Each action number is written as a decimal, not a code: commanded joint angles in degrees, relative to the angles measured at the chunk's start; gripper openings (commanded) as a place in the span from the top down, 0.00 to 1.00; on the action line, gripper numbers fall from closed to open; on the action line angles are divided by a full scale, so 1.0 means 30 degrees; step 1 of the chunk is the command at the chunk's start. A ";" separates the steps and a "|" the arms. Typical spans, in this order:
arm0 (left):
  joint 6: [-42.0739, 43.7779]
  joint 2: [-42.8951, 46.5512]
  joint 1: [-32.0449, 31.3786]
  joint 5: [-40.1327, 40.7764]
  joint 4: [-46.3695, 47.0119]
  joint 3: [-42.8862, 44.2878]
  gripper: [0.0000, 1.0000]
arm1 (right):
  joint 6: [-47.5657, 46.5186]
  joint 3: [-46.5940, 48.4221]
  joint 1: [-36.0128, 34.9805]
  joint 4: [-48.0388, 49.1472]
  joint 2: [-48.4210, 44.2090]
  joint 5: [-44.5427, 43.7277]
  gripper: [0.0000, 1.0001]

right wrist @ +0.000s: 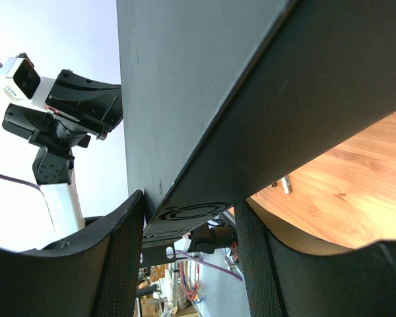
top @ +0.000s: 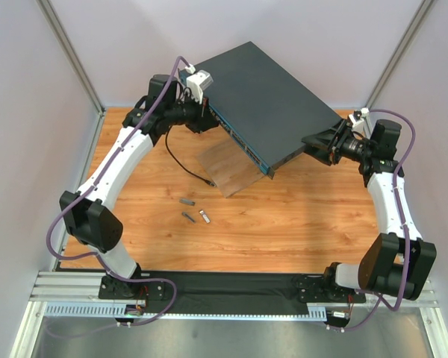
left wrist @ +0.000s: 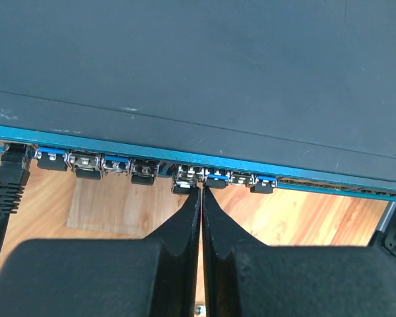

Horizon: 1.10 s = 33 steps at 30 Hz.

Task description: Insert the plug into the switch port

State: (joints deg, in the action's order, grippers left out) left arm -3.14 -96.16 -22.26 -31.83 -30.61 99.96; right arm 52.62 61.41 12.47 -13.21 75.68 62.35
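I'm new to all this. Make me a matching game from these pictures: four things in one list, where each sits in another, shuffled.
Things:
1. left pincer
2. right pincer
3. black cable
4. small loose pieces

Places or states:
A. lying on the wooden table
B. clamped on the switch, at its side
C. plugged into a front port of the switch
D. shut, tips at the port row

Pairs: 1-D, 2-B, 3-C, 4-A

Flat dark grey switch (top: 265, 101) sits diagonally, teal port edge facing near-left; a plug (left wrist: 186, 179) possibly seated in 1 port.
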 commanded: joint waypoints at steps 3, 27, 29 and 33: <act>0.0312 -0.0496 -0.0021 0.0503 0.0623 0.0840 0.92 | -0.1984 0.0390 -0.0113 0.1152 0.0994 -0.3614 1.00; -0.3288 -0.0611 0.0184 -0.0021 0.9496 -0.3408 0.97 | -0.1925 0.0215 -0.0113 0.1064 0.0965 -0.3497 1.00; -0.3640 -0.0962 0.0184 -0.0227 1.0085 -0.3525 0.96 | -0.1983 0.0244 -0.0113 0.1064 0.0936 -0.3497 1.00; -0.4781 -0.1345 0.0184 -0.0755 1.1958 -0.3994 0.96 | -0.2042 0.0244 -0.0113 0.0918 0.0936 -0.3526 1.00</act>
State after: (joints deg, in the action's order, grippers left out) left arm -14.72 -94.30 -19.86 -38.59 -12.53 88.95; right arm 52.66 61.54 12.58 -13.17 75.96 62.54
